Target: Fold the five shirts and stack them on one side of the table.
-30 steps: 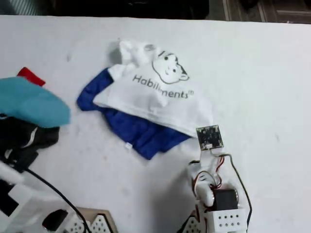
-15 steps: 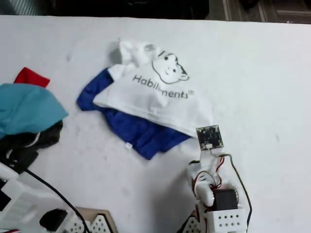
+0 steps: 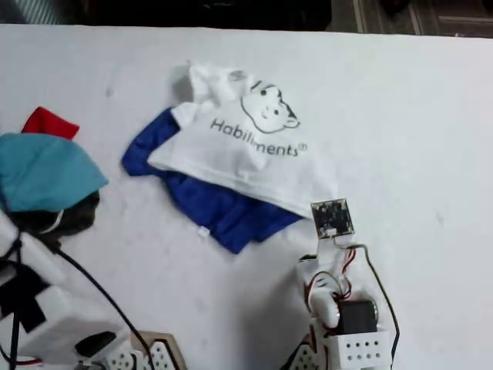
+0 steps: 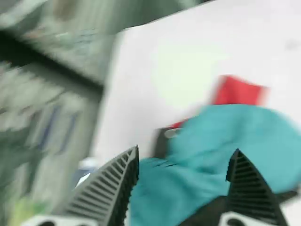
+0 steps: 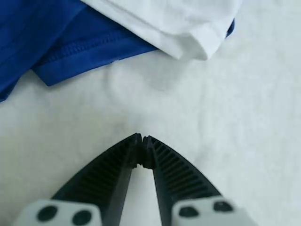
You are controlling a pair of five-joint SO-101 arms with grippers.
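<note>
Left gripper (image 4: 186,150): jaws wide apart, empty, facing teal shirt (image 4: 225,141) (left-side pile).
Right gripper (image 5: 141,138): closed, empty, just near-side of white shirt (image 5: 174,19).

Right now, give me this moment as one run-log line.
stack: teal shirt over black shirt, red shirt | heap: white shirt over blue shirt | left tool: open at teal shirt | right tool: shut, empty

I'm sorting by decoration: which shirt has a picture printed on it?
The white shirt, lying over the blue shirt mid-table: it bears a cartoon face and lettering. The teal shirt, black shirt and red shirt show plain cloth.
</note>
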